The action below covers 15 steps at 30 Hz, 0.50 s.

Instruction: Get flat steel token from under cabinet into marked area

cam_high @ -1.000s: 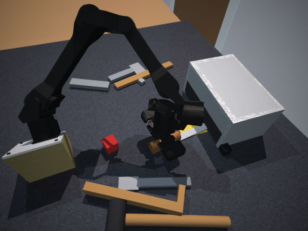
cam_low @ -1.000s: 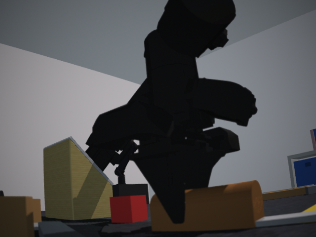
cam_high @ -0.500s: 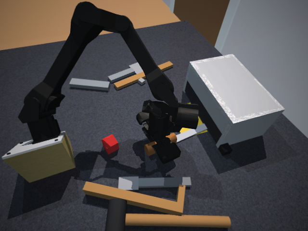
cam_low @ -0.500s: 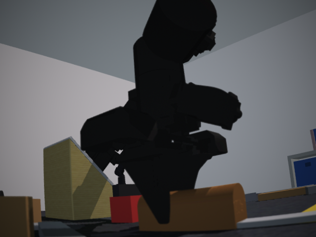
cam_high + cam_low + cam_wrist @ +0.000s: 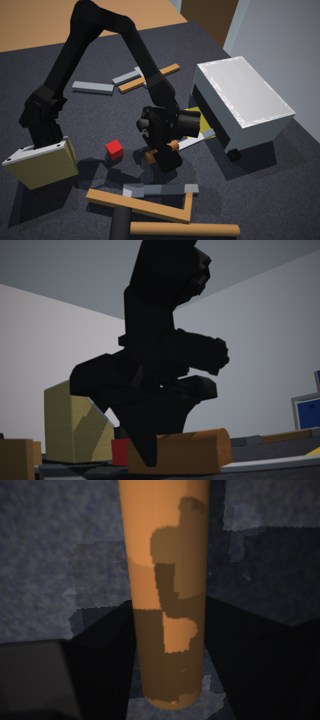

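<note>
My gripper [image 5: 162,152] is shut on the orange round handle [image 5: 152,156] of a tool and holds it low over the table. The tool's flat grey blade [image 5: 197,138] runs from the handle across the yellow marked area [image 5: 201,117] to the bottom edge of the white cabinet [image 5: 240,100]. In the exterior view the fingers [image 5: 147,446] clamp the handle [image 5: 180,451] near its left end, and the blade [image 5: 268,462] lies close to the table. The wrist view shows the handle [image 5: 165,590] between the dark fingers. I see no steel token in any view.
A red cube [image 5: 114,149] sits left of the gripper. A grey bar [image 5: 160,189], an orange L-shaped piece [image 5: 144,206] and a hammer [image 5: 184,228] lie at the front. A grey bar [image 5: 93,87] and an orange stick [image 5: 144,80] lie at the back.
</note>
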Motion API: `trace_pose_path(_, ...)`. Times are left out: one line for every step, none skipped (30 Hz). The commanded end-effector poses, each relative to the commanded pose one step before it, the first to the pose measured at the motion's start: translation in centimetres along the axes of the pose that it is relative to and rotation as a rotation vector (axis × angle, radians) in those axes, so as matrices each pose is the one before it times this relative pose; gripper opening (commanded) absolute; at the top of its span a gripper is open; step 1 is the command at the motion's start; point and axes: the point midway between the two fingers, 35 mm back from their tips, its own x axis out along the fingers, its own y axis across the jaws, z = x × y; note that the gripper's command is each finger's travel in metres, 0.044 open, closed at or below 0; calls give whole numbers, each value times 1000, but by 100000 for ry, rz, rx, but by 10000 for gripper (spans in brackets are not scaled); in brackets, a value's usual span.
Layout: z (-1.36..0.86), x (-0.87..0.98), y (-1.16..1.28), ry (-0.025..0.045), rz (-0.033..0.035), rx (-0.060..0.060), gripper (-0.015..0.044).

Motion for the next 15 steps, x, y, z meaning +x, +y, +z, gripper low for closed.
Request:
trace_pose_path(-933, 87, 4, 509, 121, 397, 0)
trace_pose_path(-131, 1, -6, 6, -2, 6, 0)
trace_pose_path(-131, 1, -6, 6, -2, 6, 0)
trace_pose_path(-131, 1, -6, 6, -2, 6, 0)
trace_pose_path(-131, 1, -6, 6, -2, 6, 0)
trace_pose_path(-131, 1, -6, 6, -2, 6, 0)
trace_pose_path(-131, 1, -6, 6, -2, 6, 0)
trace_pose_path(-131, 1, -6, 6, -2, 6, 0)
trace_pose_path(-131, 1, -6, 6, -3, 6, 0)
trace_pose_path(-131, 1, -6, 6, -3, 6, 0)
trace_pose_path(-131, 0, -7, 6, -3, 6, 0)
trace_pose_path(-141, 0, -7, 7, -3, 6, 0)
trace_pose_path(-141, 1, -7, 7, -3, 6, 0)
trace_pose_path(-141, 1, -7, 7, -3, 6, 0)
trace_pose_path(-140, 0, -7, 7, -3, 6, 0)
